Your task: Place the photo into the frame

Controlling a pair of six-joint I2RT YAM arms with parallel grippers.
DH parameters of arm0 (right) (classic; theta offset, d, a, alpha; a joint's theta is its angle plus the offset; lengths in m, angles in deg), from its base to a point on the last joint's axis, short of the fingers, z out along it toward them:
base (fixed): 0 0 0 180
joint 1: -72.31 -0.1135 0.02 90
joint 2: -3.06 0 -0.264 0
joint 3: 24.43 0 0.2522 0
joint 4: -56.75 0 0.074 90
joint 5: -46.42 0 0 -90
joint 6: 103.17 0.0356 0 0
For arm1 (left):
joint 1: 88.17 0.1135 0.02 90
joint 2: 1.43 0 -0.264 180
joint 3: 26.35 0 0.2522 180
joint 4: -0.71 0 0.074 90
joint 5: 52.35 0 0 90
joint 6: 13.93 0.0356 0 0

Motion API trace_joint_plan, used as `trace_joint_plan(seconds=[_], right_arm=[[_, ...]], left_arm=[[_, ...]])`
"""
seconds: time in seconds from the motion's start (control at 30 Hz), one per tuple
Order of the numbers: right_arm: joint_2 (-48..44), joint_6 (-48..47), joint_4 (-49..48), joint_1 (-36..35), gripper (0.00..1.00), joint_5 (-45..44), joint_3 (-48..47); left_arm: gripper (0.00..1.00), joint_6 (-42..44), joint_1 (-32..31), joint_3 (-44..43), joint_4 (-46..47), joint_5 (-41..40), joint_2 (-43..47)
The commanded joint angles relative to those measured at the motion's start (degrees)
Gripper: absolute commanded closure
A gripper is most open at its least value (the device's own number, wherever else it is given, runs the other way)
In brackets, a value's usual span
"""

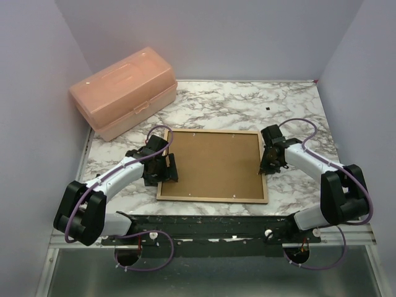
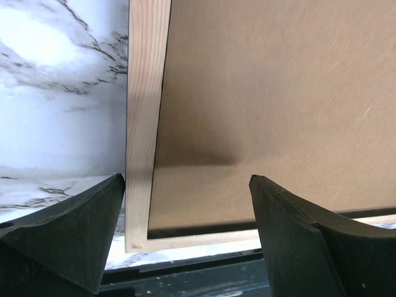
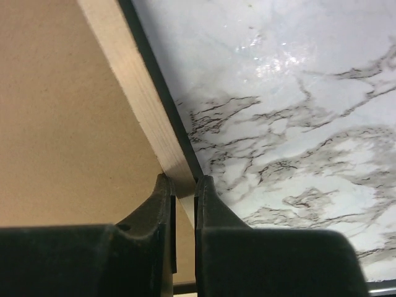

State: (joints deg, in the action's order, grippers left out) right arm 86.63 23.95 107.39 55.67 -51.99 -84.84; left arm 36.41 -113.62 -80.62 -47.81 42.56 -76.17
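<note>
Mostly marble-look tbl (image 1: 247, 102) w/ frame (image 2: 145, 93) — lilac walls (image 1: 216, 37).

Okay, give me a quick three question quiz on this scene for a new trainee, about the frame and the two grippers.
1. True or false: the left gripper is open over the frame at its left edge.
2. Which gripper is pinching the frame's right rail? A) left gripper B) right gripper
3. Fill in: the frame lies with its ___ side up, the brown backing board showing.
Key: 1 true; 2 B; 3 back.
</note>
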Motion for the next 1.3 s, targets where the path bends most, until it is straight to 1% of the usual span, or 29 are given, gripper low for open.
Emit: trace_joint_plan(seconds=[0.0,0.2,0.23,0.33,0.37,0.4,0.43,0.5,0.53,0.63,0.73,0.97,1.17,1.23,1.27], right_arm=[[0.3,1.0,0.4,0.3,0.99,-2.4,-0.1],[0.1,1.2,0.6,0.2,0.99,-1.8,-1.6],[-0.1,1.0,0.9,0.3,0.99,-1.4,-1.9],[-1.1,0.3,1.2,0.3,0.92,0.2,-3.1],[-1.4,0.1,1.4,0.3,0.83,0.6,-3.5],[-1.9,0.0,1.5,0.3,0.78,1.1,-3.8],[-2.2,0.0,1.6,0.3,0.67,1.4,-4.1],[-2.8,-0.2,1.6,0.3,0.56,2.0,-4.3],[-2.8,-0.3,1.5,0.3,0.48,2.2,-4.3],[-2.7,-0.2,1.0,0.3,0.35,3.1,-4.1],[-2.1,-0.2,0.3,0.3,0.28,4.3,-3.7],[-1.1,-0.8,-0.2,0.4,0.28,4.6,-3.4],[0.0,-1.3,-0.7,0.6,0.28,4.8,-3.5],[0.4,-1.4,-1.1,0.6,0.28,5.2,-3.5],[0.6,-1.4,-1.3,0.8,0.28,5.4,-3.6]], left_arm=[[0.16,0.8,0.4,-0.4,1.0,0.4,-0.1],[0.16,1.1,0.7,-0.9,0.8,-0.4,1.1],[0.16,1.2,1.1,-1.1,0.8,-0.6,1.5],[0.16,1.9,3.7,-2.0,0.8,-0.6,1.9],[0.16,2.4,4.7,-2.5,0.9,-0.5,1.7],[0.16,2.8,5.9,-3.1,0.9,-0.3,1.5],[0.16,3.2,6.9,-3.8,0.8,0.0,1.1],[0.16,3.8,8.5,-5.4,1.4,0.7,0.2],[0.16,3.8,9.1,-6.4,1.7,0.8,-0.6],[0.16,3.6,10.1,-9.4,2.7,1.3,-3.6],[0.17,2.9,10.2,-13.2,3.2,1.7,-8.0],[0.22,2.4,10.2,-22.1,0.9,-1.9,-18.0],[0.29,3.4,10.0,-25.6,-0.1,-1.9,-23.6],[0.31,3.8,9.3,-27.0,-1.6,-3.3,-25.0],[0.34,4.3,8.9,-27.7,-2.0,-3.7,-25.4]])
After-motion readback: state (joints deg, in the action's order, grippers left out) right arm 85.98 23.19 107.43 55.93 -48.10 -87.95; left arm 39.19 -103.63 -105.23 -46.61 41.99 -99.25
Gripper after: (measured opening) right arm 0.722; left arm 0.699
